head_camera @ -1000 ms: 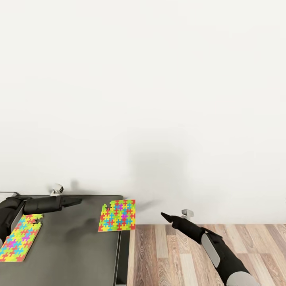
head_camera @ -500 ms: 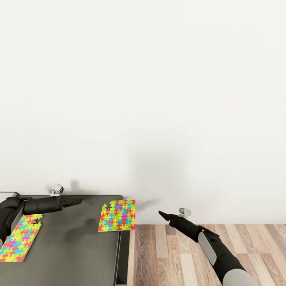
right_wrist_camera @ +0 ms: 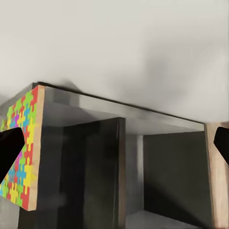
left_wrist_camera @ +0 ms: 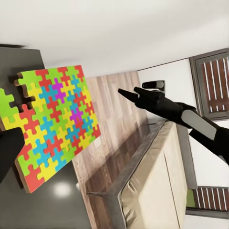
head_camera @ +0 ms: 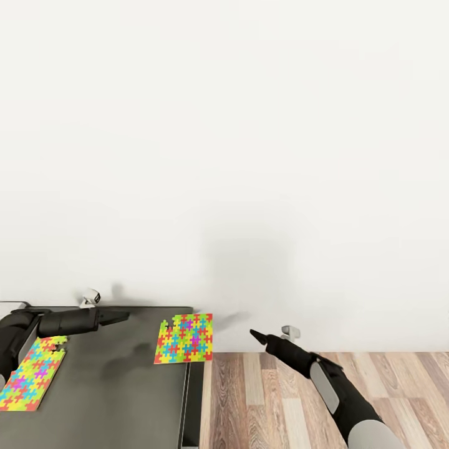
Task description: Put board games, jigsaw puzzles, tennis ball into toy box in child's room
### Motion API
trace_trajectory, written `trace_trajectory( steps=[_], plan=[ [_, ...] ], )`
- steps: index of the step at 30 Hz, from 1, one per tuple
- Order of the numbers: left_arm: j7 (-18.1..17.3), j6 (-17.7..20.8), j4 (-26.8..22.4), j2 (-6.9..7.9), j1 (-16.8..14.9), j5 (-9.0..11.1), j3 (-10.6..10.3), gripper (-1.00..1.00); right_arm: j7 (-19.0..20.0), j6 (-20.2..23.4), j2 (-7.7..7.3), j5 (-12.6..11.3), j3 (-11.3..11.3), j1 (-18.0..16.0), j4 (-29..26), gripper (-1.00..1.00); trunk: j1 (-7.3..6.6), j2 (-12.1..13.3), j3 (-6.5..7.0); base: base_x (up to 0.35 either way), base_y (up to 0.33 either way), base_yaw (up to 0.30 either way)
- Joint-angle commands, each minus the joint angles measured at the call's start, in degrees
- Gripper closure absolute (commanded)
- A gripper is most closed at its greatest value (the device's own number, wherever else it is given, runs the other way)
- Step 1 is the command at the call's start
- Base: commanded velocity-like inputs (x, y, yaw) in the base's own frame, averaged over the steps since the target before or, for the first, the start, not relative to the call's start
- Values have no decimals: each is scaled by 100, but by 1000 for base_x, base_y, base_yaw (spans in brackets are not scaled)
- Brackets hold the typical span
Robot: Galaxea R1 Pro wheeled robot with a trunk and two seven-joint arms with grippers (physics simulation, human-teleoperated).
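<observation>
Two jigsaw puzzles lie flat on the table (head_camera: pixel 112 386). One puzzle (head_camera: pixel 184 338) hangs over the table's right edge, and its bright face is close up in the left wrist view (left_wrist_camera: pixel 52 119). The other puzzle (head_camera: pixel 31 374) lies at the left, under my left forearm. My left gripper (head_camera: pixel 121 316) hovers open above the tabletop, left of the overhanging puzzle. My right gripper (head_camera: pixel 254 335) is open in the air over the floor, to the right of that puzzle and pointing at its edge (right_wrist_camera: pixel 21 152). The toy box, tennis ball and board games are out of view.
A plain white wall stands just behind the table. Wood-plank floor (head_camera: pixel 349 386) spreads to the right of it. Under the tabletop is a dark open space (right_wrist_camera: pixel 157 171). A beige mattress in a grey frame (left_wrist_camera: pixel 152 191) and grey-framed windows (left_wrist_camera: pixel 214 81) lie beyond my right arm.
My right gripper has edged slightly left toward the overhanging puzzle. The left arm and both puzzles have not moved.
</observation>
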Motion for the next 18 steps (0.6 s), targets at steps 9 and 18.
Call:
trace_trajectory(
  steps=[9,18],
  plan=[
    [-22,56,-2,-24,-3,0,-3,-100,-72,380,37,-123,-12,-347,78,-100,3,-10,-9,0,0,0],
    [-22,56,-3,-35,-3,0,-10,-100,2,566,-7,-106,-5,-1029,1082,-100,3,-10,-9,0,0,0]
  ],
)
